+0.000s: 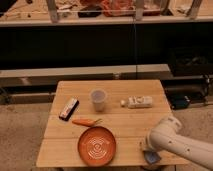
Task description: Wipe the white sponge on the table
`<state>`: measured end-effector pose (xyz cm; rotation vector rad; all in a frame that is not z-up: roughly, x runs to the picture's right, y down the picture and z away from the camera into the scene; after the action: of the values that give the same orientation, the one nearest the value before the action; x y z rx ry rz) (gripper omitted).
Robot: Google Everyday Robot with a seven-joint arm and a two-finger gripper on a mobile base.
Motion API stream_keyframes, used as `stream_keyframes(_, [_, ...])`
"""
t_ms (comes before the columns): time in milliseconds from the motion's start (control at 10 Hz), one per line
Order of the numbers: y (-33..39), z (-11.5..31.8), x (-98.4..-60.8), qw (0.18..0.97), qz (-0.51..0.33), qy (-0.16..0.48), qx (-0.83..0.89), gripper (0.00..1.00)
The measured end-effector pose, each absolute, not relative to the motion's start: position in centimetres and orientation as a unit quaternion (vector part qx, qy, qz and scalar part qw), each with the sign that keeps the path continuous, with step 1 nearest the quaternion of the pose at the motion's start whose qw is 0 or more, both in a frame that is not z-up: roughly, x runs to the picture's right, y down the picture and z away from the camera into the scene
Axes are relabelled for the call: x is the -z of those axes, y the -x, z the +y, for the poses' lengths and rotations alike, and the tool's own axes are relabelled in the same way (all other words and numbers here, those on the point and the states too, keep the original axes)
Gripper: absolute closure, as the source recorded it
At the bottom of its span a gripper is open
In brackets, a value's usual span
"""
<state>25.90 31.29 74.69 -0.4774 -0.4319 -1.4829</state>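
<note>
One arm only, its white two-finger gripper (148, 151) clamped down on the small blue-grey white sponge (152, 158), pressed at the near right corner of the pale plank table (125, 125); open tabletop lies leftward.

On the table (65, 150) there is one cup (98, 99), one plate (97, 146), one carrot (84, 121), one dark bar (69, 108), one white bottle (138, 102), one sponge (151, 158), one gripper (147, 150).
</note>
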Motion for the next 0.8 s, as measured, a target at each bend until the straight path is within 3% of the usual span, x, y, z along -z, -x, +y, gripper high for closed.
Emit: stream_keyframes(800, [-29.5, 26.3, -76.0, 0.714, -0.163, 0.227, 0.642, 1.00])
